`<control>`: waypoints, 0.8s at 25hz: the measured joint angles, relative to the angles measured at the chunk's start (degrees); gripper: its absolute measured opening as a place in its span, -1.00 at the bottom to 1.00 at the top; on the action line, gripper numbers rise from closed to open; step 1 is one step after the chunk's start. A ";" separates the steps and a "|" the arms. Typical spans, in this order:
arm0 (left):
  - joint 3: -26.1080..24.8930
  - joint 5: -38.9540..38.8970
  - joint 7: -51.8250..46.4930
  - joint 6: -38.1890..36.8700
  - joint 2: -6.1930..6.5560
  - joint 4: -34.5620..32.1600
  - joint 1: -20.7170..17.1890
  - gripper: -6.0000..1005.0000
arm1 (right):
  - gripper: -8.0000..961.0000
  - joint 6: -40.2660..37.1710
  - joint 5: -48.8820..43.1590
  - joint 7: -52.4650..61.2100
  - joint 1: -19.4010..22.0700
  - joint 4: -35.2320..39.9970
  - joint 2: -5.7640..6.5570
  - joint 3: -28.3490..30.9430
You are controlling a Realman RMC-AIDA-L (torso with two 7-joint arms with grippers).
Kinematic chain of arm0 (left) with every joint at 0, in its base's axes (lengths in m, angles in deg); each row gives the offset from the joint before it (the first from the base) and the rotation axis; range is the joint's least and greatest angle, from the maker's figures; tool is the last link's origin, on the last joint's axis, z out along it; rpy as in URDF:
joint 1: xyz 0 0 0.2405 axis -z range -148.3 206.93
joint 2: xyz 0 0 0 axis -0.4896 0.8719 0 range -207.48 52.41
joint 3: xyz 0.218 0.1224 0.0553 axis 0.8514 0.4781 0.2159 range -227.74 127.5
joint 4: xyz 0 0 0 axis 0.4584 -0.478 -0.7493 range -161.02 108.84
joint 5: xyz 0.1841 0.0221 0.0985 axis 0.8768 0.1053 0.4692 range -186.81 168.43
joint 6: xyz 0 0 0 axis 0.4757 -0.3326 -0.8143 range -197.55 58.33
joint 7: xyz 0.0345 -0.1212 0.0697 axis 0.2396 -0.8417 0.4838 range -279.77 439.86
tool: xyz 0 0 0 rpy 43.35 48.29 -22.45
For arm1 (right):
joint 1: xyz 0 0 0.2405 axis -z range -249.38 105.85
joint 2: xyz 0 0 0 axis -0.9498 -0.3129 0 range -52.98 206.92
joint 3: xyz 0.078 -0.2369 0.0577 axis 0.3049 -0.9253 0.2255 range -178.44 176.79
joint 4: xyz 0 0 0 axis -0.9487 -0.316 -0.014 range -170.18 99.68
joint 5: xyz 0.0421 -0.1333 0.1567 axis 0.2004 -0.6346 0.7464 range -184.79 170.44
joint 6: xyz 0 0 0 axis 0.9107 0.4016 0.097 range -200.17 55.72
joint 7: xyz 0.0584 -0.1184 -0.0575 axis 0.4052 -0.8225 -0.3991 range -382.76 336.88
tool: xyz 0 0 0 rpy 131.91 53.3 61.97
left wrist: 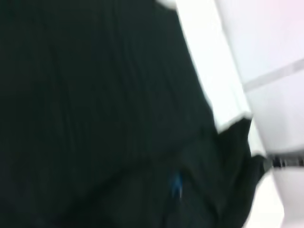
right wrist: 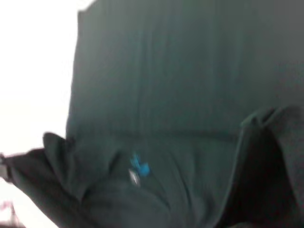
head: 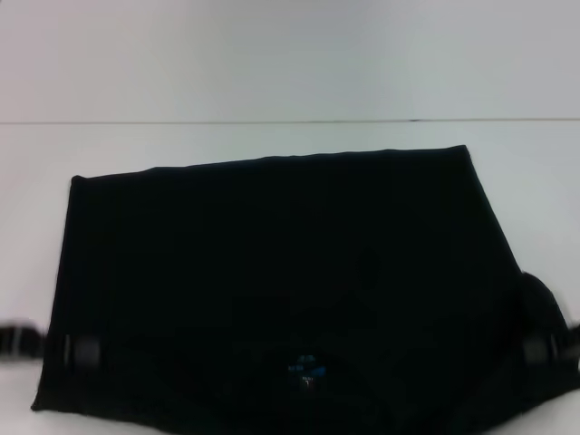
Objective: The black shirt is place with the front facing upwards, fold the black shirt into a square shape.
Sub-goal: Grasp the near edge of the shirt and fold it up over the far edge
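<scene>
The black shirt (head: 281,272) lies spread on the white table with its near part lifted by both grippers, its small blue neck label (head: 306,372) at the near edge. My left gripper (head: 80,350) sits at the shirt's near left edge, shut on the cloth. At the near right edge my right gripper (head: 546,348) is shut on a bunched-up hump of cloth (head: 538,299). The left wrist view shows the shirt (left wrist: 95,114), the label (left wrist: 176,184) and the right gripper (left wrist: 285,162) with cloth drawn toward it. In the right wrist view the shirt (right wrist: 190,95) rises in folds near the label (right wrist: 138,165).
The white table (head: 272,136) extends past the shirt on the far side and on both sides, ending at a seam below a pale wall (head: 290,54). Nothing else lies on it.
</scene>
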 joint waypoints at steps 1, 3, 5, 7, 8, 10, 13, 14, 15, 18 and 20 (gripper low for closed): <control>-1.33 -0.73 -1.14 1.39 0.42 0.32 0.65 -0.86 | -0.85 0.26 1.21 0.22 -0.19 -0.43 0.35 1.23; -2.75 -2.09 -2.93 4.33 0.92 0.90 1.34 -0.86 | -0.85 0.86 3.87 0.61 -0.45 -0.99 0.76 3.15; -3.10 -4.07 -4.32 8.28 1.18 1.55 1.66 -0.86 | -0.84 1.88 6.49 0.97 -0.69 -1.52 0.84 4.09; -3.63 -6.87 -5.34 13.12 1.28 2.56 1.70 -0.86 | -0.84 4.10 9.65 1.23 -1.05 -2.81 0.76 4.37; -3.96 -8.48 -5.68 15.53 1.28 3.30 1.63 -0.86 | -0.83 5.64 11.30 1.28 -1.25 -3.64 0.64 4.39; -4.34 -11.57 -5.84 21.15 1.16 4.86 1.40 -0.86 | -0.83 9.16 14.04 1.24 -1.67 -5.04 0.35 4.41; -4.40 -15.58 -4.65 28.57 0.79 7.46 1.21 -0.86 | -0.82 15.36 17.53 0.68 -2.26 -7.13 -0.53 4.32; -4.34 -16.89 -3.77 30.68 0.61 8.50 1.17 -0.86 | -0.81 17.99 18.70 0.48 -2.38 -7.50 -1.30 4.24; -4.36 -17.84 -3.14 32.21 0.46 9.22 1.16 -0.86 | -0.81 20.16 19.65 0.26 -2.44 -7.67 -1.92 4.20; -4.33 -19.91 -1.15 35.96 -0.16 10.83 1.14 -0.86 | -0.80 26.16 23.24 -1.54 -2.49 -8.02 -4.28 4.33; -4.13 -23.35 2.81 41.24 -1.23 13.34 1.19 -0.86 | -0.79 29.84 25.90 -3.19 -2.55 -8.44 -5.68 4.15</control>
